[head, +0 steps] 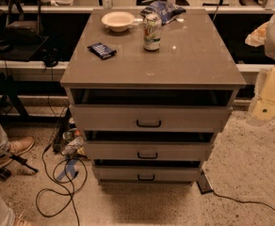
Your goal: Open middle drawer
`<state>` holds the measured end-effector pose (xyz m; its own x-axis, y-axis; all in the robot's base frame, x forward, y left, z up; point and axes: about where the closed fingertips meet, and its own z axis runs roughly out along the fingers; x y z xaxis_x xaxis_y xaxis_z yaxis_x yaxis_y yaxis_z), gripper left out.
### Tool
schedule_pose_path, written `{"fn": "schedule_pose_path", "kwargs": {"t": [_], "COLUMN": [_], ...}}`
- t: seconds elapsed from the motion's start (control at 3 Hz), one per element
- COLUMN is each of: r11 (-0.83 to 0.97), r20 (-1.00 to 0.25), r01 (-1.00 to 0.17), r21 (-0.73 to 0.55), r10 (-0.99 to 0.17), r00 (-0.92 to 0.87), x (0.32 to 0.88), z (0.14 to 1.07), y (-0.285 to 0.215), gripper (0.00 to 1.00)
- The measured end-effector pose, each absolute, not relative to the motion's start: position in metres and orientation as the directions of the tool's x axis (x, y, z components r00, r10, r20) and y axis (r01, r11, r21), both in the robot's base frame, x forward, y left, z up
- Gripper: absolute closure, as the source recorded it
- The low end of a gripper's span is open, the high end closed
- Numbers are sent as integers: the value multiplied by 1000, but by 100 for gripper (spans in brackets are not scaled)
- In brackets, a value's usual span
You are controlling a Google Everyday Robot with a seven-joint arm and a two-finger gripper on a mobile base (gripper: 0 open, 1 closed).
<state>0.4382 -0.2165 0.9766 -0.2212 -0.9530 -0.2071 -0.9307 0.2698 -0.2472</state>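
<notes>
I am looking down at the grey bench (189,60) with three drawers in its front. The middle drawer (180,150) is sitting between the top drawer (104,117) and the bottom drawer (114,173), and its small black handle (147,155) is showing in the middle of its front. A dark strip is showing above each drawer front. The gripper (268,105) is hanging at the right edge of my view, off to the right of the bench and higher than the bench top. It is well apart from the middle drawer's handle. It is looking like a pale blur, so I cannot tell if it is open or closed, or if it is holding anything. On the bench top, a bowl (118,20), a can (152,31), a blue bag (163,8) and a dark blue packet (101,50) are resting. Black cables (57,182) are lying on the floor to the left, near a brown shoe (19,147).
</notes>
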Motion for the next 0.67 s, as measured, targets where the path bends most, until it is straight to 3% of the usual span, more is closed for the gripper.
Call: {"fn": "schedule_pose_path", "kwargs": {"t": [0.67], "r11": [256], "r20": [-222], "r01": [-938], "r21": [-235], "r10": [-953], "r00": [-205], "x": [442], "z": [949], "y": [-222], "gripper": [0]}}
